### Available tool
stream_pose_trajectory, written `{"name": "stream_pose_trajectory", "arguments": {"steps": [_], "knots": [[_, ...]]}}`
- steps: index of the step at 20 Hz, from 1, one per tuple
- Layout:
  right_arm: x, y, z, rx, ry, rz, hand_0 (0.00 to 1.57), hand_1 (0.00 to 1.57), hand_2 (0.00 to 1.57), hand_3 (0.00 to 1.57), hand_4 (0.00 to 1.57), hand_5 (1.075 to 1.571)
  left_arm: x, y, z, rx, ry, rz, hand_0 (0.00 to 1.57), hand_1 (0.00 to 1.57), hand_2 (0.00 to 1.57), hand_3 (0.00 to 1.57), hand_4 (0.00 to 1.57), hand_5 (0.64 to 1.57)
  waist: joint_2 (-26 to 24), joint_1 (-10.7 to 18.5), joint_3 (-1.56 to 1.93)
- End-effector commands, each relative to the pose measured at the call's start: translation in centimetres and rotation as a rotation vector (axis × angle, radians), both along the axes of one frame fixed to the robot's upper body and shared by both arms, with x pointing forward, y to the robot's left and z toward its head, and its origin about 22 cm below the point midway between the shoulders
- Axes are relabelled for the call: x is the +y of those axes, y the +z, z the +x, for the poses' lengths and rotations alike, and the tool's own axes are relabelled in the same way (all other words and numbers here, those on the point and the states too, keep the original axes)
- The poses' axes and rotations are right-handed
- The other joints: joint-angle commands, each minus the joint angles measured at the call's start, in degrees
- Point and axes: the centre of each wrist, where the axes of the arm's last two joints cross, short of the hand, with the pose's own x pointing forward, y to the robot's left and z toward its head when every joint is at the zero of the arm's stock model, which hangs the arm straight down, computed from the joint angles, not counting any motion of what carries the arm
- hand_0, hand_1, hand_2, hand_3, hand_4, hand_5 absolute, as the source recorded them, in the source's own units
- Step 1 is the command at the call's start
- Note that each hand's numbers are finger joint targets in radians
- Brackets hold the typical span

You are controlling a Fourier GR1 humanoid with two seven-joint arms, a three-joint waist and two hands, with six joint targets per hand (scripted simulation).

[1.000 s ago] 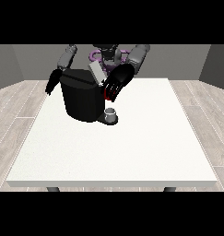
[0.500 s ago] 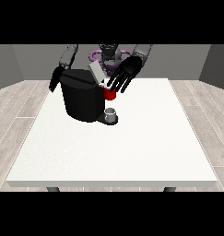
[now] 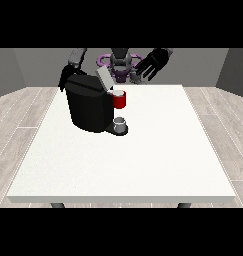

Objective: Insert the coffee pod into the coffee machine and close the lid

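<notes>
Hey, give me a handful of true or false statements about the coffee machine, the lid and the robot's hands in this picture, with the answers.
1. The coffee machine stands on the white table. True.
2. The hand at the view's right rests on the machine. False: it is raised above the table's far edge, apart from the machine, fingers spread.
3. The machine's lid is closed flat. False: it is tilted up.
4. A red thing at the machine shows above a small grey cup. True.

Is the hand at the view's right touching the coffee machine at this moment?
No, that hand is raised with fingers spread, apart from the coffee machine.
</notes>
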Motion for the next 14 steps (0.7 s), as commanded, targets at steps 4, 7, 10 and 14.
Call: {"name": "stream_pose_trajectory", "arguments": {"steps": [4, 7, 10, 14], "knots": [[-1.0, -0.1, -1.2, -0.003, -0.011, 0.065, 0.00, 0.00, 0.00, 0.00, 0.00, 1.571, -0.1, -13.1, -4.5, 0.236, 0.073, -0.621, 0.00, 0.00, 0.00, 0.00, 0.00, 1.571, -10.6, 7.1, -0.16], [0.7, -0.5, -1.8, 0.010, 0.054, 0.111, 0.00, 0.00, 0.00, 0.00, 0.00, 1.571, -0.5, -18.3, -7.8, 0.375, 0.104, -0.664, 0.00, 0.00, 0.00, 0.00, 0.39, 1.571, -16.0, 10.6, -0.03], [-0.6, 2.2, 0.0, -0.023, 0.102, 0.088, 0.00, 0.00, 0.00, 0.00, 0.00, 1.571, -2.2, -18.7, -8.1, 0.426, 0.086, -0.663, 0.00, 0.00, 0.00, 0.00, 0.39, 1.571, -18.4, 12.8, 0.06], [-3.1, 2.8, -0.2, -0.031, 0.171, 0.012, 0.00, 0.00, 0.00, 0.00, 0.15, 1.571, -2.4, -21.1, -10.4, 0.472, 0.106, -0.680, 0.00, 0.00, 0.00, 0.00, 0.39, 1.571, -19.0, 14.9, 0.08]]}}
